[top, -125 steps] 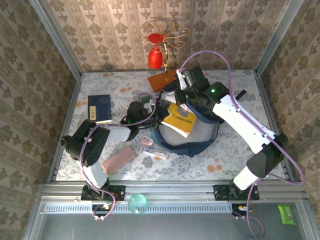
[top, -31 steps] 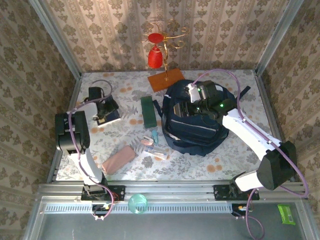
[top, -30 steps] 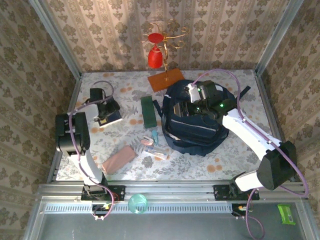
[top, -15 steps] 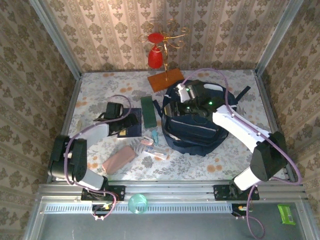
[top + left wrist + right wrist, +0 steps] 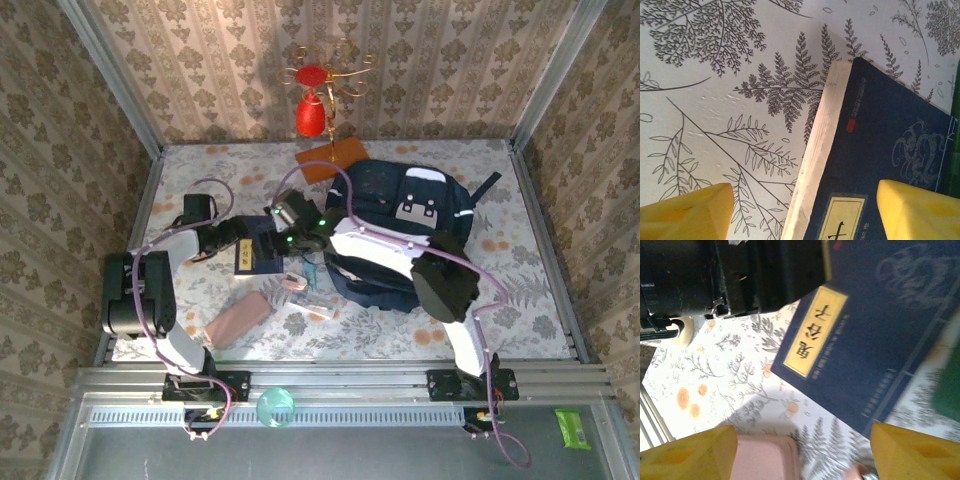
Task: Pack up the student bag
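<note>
The student bag (image 5: 385, 190) lies on the far right of the table; just left of it a small dark blue book (image 5: 262, 262) lies flat on the fern-print cloth (image 5: 715, 100); the left gripper (image 5: 800, 215) hangs over the book's pale page edge, jaws wide and empty, one yellow finger above cloth, the other above the cover; the right gripper (image 5: 802, 452), equally spread and empty, hovers over the same book, a pink case (image 5: 765, 457) showing between its fingertips.

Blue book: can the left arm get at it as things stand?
Probably yes: the left gripper hangs open over the blue book's page edge, its cover bare, though the right gripper hovers close above it.
</note>
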Controlling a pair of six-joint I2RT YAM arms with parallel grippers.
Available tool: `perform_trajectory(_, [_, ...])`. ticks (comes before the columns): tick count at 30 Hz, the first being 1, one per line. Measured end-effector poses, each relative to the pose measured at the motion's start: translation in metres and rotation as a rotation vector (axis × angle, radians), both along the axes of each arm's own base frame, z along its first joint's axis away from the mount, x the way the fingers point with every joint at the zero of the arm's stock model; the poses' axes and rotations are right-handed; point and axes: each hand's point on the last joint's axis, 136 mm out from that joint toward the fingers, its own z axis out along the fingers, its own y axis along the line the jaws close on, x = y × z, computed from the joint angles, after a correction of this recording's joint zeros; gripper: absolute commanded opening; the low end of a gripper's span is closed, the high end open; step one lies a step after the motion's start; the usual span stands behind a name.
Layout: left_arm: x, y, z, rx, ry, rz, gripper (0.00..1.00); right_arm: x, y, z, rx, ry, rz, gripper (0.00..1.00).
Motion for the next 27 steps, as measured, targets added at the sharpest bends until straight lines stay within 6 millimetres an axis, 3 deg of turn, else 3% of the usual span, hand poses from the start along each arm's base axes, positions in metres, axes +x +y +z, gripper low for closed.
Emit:
perform_trajectory(4, [0.0, 0.003, 0.0, -0.008, -0.002, -0.01, 0.74, 0.008, 0.013, -0.024, -0.025, 0.023, -0.061, 0.69])
perform_trajectory(13, [-0.005, -0.011, -0.009, -0.095, 0.013, -0.062, 0.65, 0.026, -0.007, -0.071, -0.124, 0.062, -0.21, 0.64])
perform_trajectory(27, [-0.013, -0.034, -0.014, -0.187, 0.007, -0.129, 0.48, 0.038, 0.001, -0.077, -0.107, 0.051, -0.245, 0.59])
